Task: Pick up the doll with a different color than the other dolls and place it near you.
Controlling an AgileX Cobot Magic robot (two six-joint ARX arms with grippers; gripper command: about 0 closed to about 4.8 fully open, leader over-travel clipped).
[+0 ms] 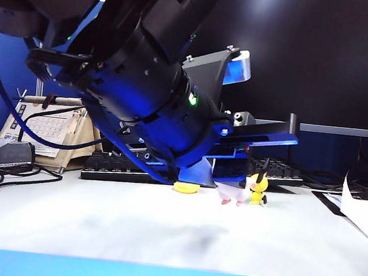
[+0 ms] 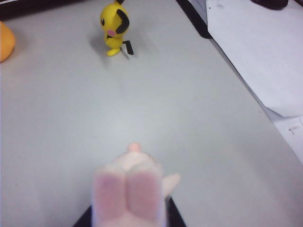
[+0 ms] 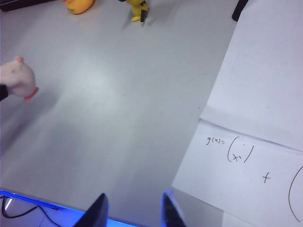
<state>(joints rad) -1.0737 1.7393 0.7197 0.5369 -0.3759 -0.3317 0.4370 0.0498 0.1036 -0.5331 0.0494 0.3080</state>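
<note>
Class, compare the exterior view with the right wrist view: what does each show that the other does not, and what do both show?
Exterior only: the left arm's big black housing, a keyboard, a desk calendar.

Right wrist only: the right gripper, open above the near table edge, and handwritten paper.

Both: the pink-white doll, the yellow duck, the yellow eared figurine, the white table.

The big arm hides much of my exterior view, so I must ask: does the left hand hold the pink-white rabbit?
Observer: Yes. In the left wrist view the rabbit sits between the black fingers of the left hand, away from the yellow figurine.
Operator: And where is the right hand? I cannot see it in the exterior view.
Observer: The right wrist view shows the right hand open and empty, above the near edge of the table, beside a handwritten sheet.
</note>
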